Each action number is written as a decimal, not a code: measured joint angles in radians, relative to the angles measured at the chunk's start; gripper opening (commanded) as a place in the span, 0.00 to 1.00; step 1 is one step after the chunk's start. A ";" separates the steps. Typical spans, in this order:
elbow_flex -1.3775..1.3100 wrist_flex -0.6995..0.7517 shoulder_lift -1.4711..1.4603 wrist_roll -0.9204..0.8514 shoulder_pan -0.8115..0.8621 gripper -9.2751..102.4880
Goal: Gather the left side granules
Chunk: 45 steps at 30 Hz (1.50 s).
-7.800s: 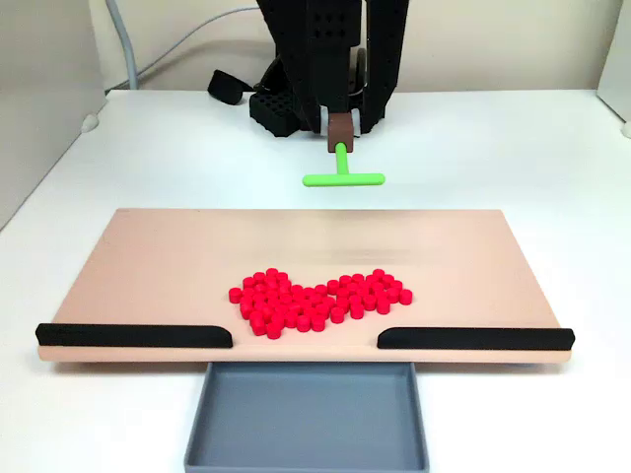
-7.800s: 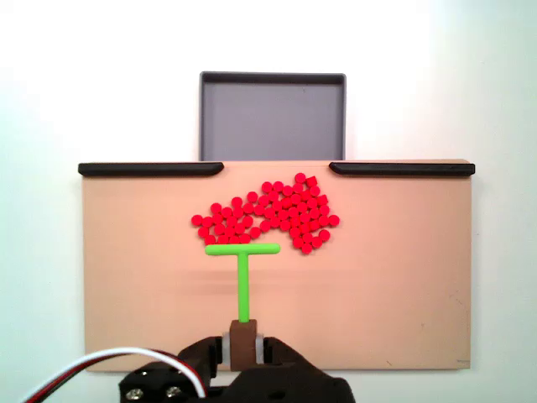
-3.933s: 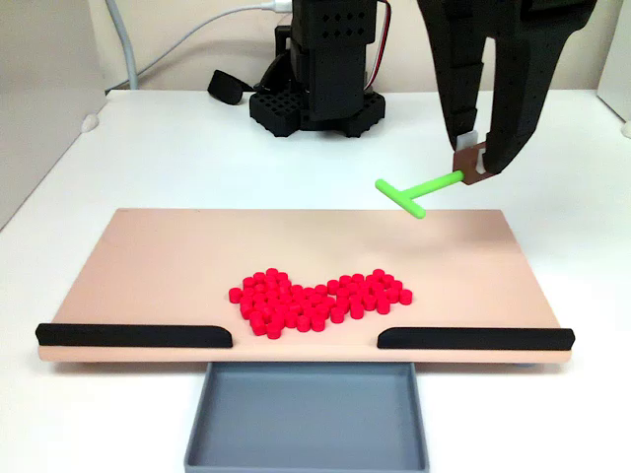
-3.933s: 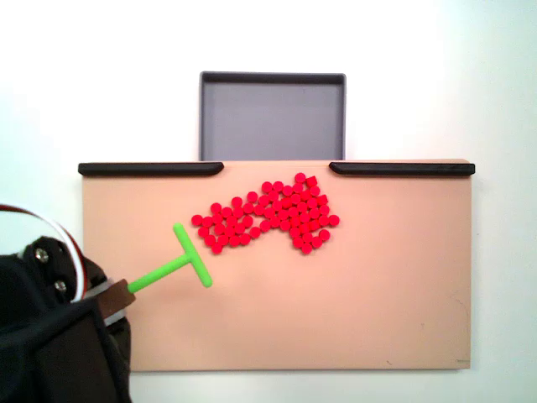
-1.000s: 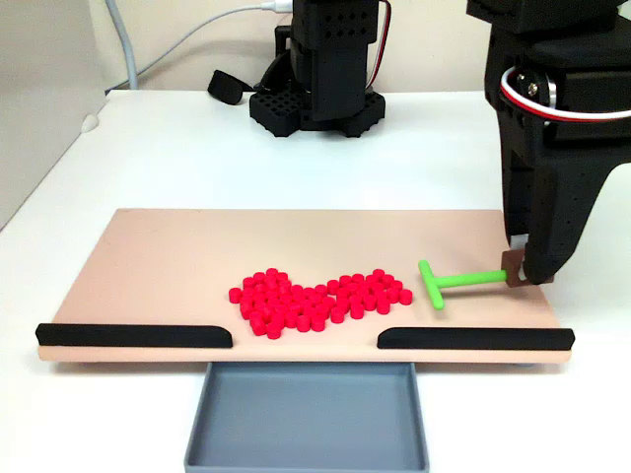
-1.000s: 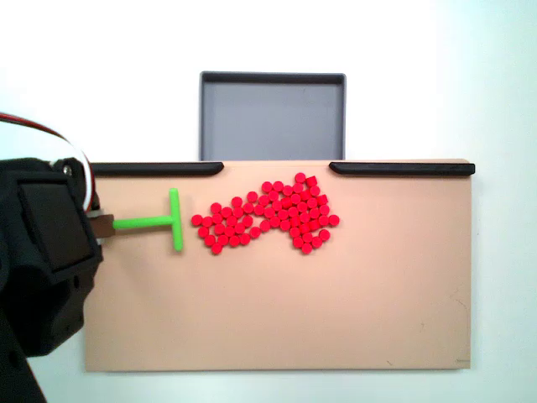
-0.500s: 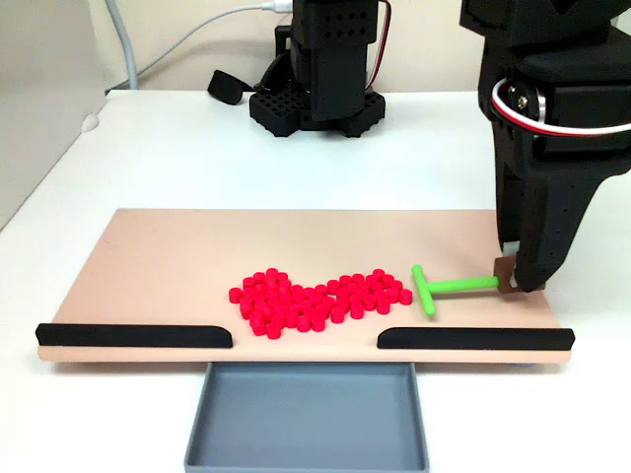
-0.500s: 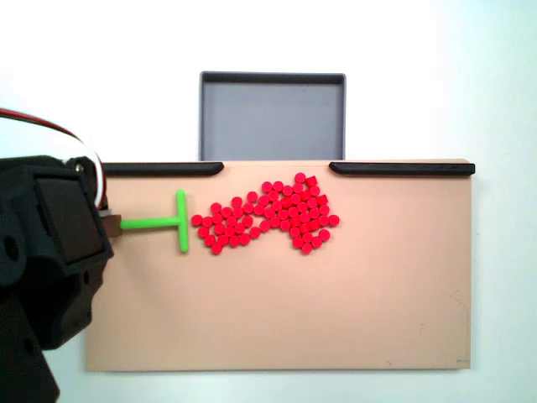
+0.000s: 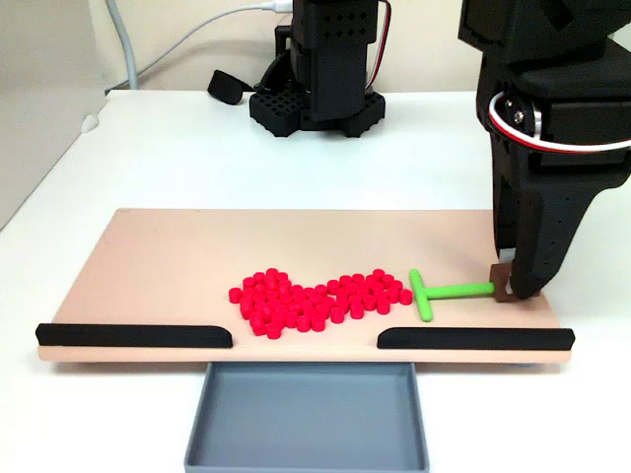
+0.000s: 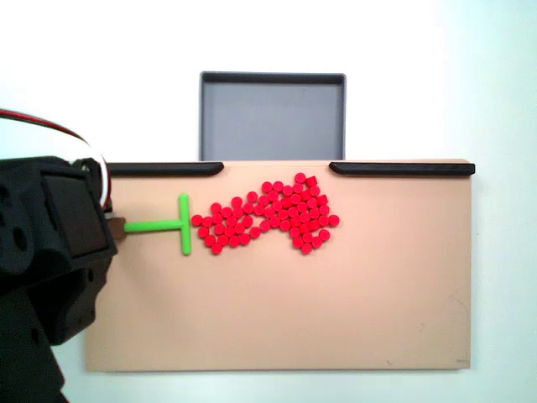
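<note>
The red granules (image 9: 315,301) lie in one loose pile on the tan board (image 9: 177,246), near its slotted edge; they are the same granules (image 10: 268,220) in both fixed views. My gripper (image 9: 505,286) is shut on the brown handle block of a green T-shaped pusher (image 9: 449,290). The pusher lies low over the board and points at the pile. Its crossbar (image 10: 184,223) stands just off the pile's left end in the view from above; contact is too close to tell. The black arm hides the gripper (image 10: 112,232) fingers there.
Two black rails (image 9: 133,335) (image 9: 473,338) line the board's edge with a gap between them. A grey tray (image 9: 306,419) sits below that gap, also the grey tray (image 10: 273,117). The arm's base (image 9: 320,79) and cables stand behind the board.
Earlier the pusher hung over the board, then swung to the side and came down. Over the last second it has moved only slightly toward the pile's end.
</note>
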 measured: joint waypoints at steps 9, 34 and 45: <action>-0.006 0.000 -0.018 0.000 0.011 0.08; -0.025 0.000 -0.040 0.031 0.018 0.08; -0.028 0.000 -0.046 0.026 0.034 0.08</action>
